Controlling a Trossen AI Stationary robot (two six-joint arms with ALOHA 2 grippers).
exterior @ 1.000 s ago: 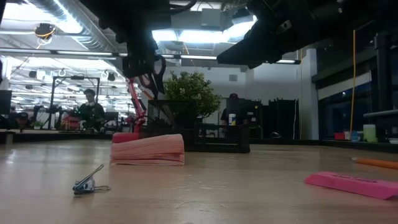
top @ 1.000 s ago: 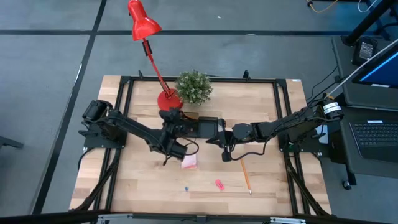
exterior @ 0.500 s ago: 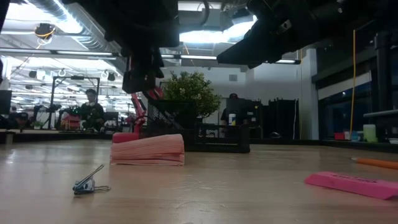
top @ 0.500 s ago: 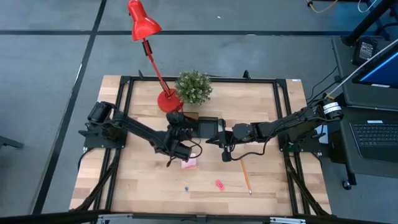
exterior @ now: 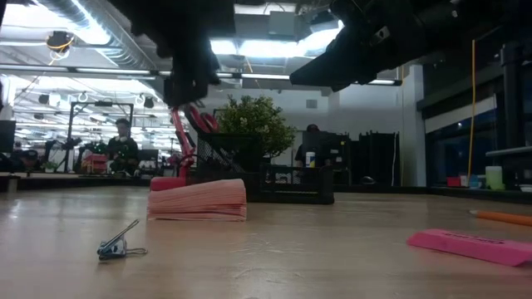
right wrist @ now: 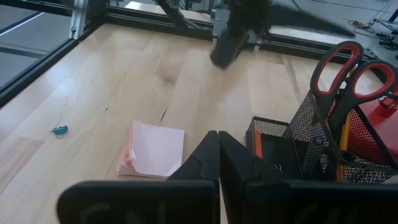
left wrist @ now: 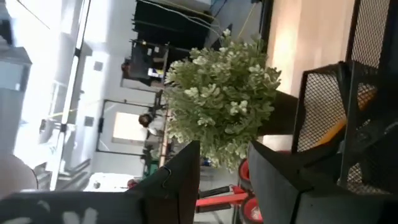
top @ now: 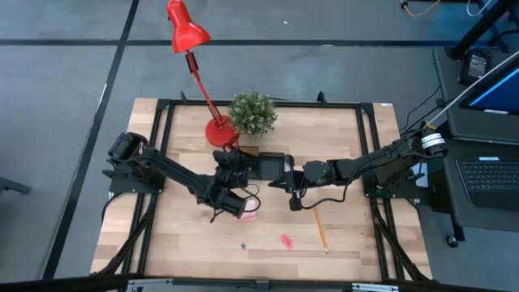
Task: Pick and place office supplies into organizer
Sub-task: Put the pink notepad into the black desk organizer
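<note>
Both arms meet at the organizer (top: 272, 165), frame centre.
Left gripper (top: 229, 203) parted and empty near the organizer's mesh cup; right gripper (top: 285, 182) closed, empty.

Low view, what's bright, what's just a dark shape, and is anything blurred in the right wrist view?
Low view: ceiling lights glare, so both arms overhead are black silhouettes; the pink square sticky-note pad stays clearly lit. Right wrist view: the left arm's dark gripper is smeared with blur, while the red-handled scissors look sharp.
</note>
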